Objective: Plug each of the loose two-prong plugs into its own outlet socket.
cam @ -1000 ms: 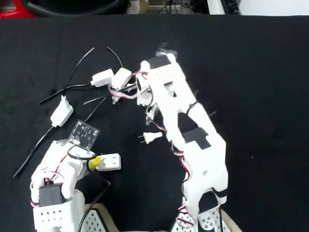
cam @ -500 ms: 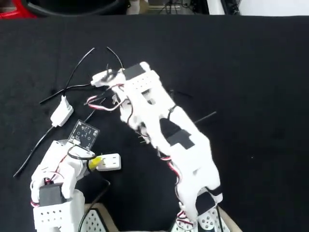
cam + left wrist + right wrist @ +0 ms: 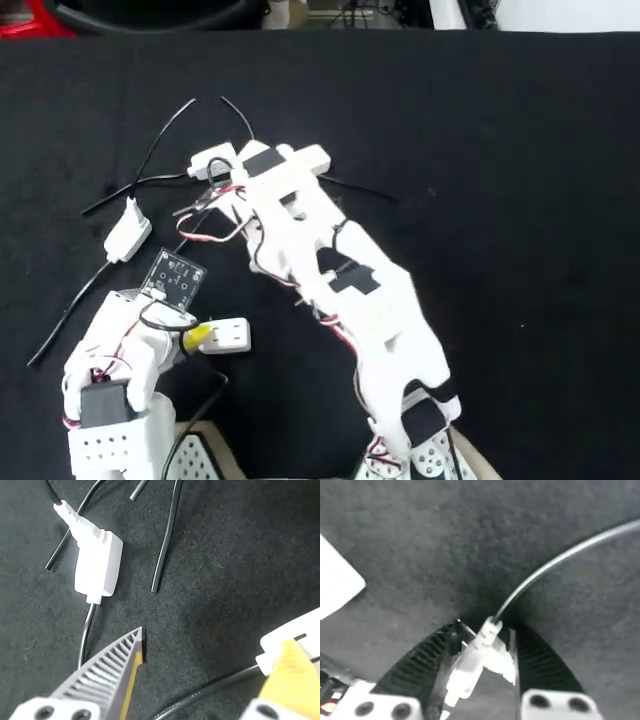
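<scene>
Two white arms work over a black-clothed table (image 3: 520,150) strewn with cords. The right arm (image 3: 340,280) stretches from the near edge toward the far left of the cloth. Its right gripper (image 3: 484,630) is partly open around a small white plug (image 3: 477,655), whose thin black cord (image 3: 560,557) runs away across the cloth. A white block (image 3: 335,585) lies near that claw; which piece it is cannot be told. From above, a white connector (image 3: 212,160) sits at the arm's far end among loose black cords. The left arm (image 3: 115,370) is folded at the near left corner, its left gripper (image 3: 214,640) spread wide with nothing between the jaws. Its yellow-padded finger (image 3: 292,672) touches the end of a white outlet socket (image 3: 228,335) lying flat on the cloth. Ahead of that open claw and apart from it, a white corded piece (image 3: 97,562) rests on the cloth, with a cut cord end (image 3: 165,545) just beside it
</scene>
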Robot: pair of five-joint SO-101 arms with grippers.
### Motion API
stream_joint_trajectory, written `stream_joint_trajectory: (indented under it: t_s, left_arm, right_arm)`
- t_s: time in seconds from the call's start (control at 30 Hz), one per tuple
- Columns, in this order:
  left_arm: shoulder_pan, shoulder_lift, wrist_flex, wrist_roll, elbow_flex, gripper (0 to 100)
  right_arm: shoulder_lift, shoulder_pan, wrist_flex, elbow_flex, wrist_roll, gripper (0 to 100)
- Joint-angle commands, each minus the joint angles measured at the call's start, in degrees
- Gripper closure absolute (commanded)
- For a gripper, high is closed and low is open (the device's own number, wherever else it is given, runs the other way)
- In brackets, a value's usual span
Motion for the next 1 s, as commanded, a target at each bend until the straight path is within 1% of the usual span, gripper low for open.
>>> stream_joint_trajectory:
  t_s: [0.0, 0.17, 0.27, 0.33, 0.4, 0.53, 0.67, 0.8, 0.87, 0.97]
  left_arm:
    - [0.2, 0.7, -0.3, -0.8, 1.4, 60]
    - [0.2, 0.7, -0.3, -0.8, 1.4, 60]
    - [0.2, 0.7, -0.3, -0.8, 1.4, 60]
    - [0.2, 0.7, -0.3, -0.8, 1.4, 60]
    - [0.2, 0.7, -0.3, -0.8, 1.4, 60]
    - [0.2, 0.7, -0.3, -0.8, 1.5, 60]
    - [0.2, 0.7, -0.3, -0.8, 1.5, 60]
    - [0.2, 0.7, -0.3, -0.8, 1.5, 60]
    - [0.2, 0.7, -0.3, -0.8, 1.5, 60]
    - [0.2, 0.7, -0.3, -0.8, 1.5, 60]
  right_arm:
    - [0.7, 0.4, 1.7, -3.3, 0.4, 87.4]
    - [0.7, 0.5, 1.7, -5.3, -3.1, 98.8]
    - [0.7, 2.1, 1.8, -7.8, -6.0, 98.5]
    - [0.7, 3.2, 1.8, -9.3, -10.8, 98.5]
    - [0.7, 3.8, 1.9, -10.5, -13.2, 98.5]
    - [-1.9, 3.9, 2.0, -10.1, -13.6, 98.6]
    - [-7.3, 3.4, 1.8, -6.0, -13.6, 98.5]
    - [-8.2, 3.3, 1.7, -4.4, -13.3, 98.2]
    - [-7.7, 3.3, 1.1, -4.4, -13.3, 94.5]
    - [-5.8, 3.9, 0.9, -4.9, -13.3, 81.7]
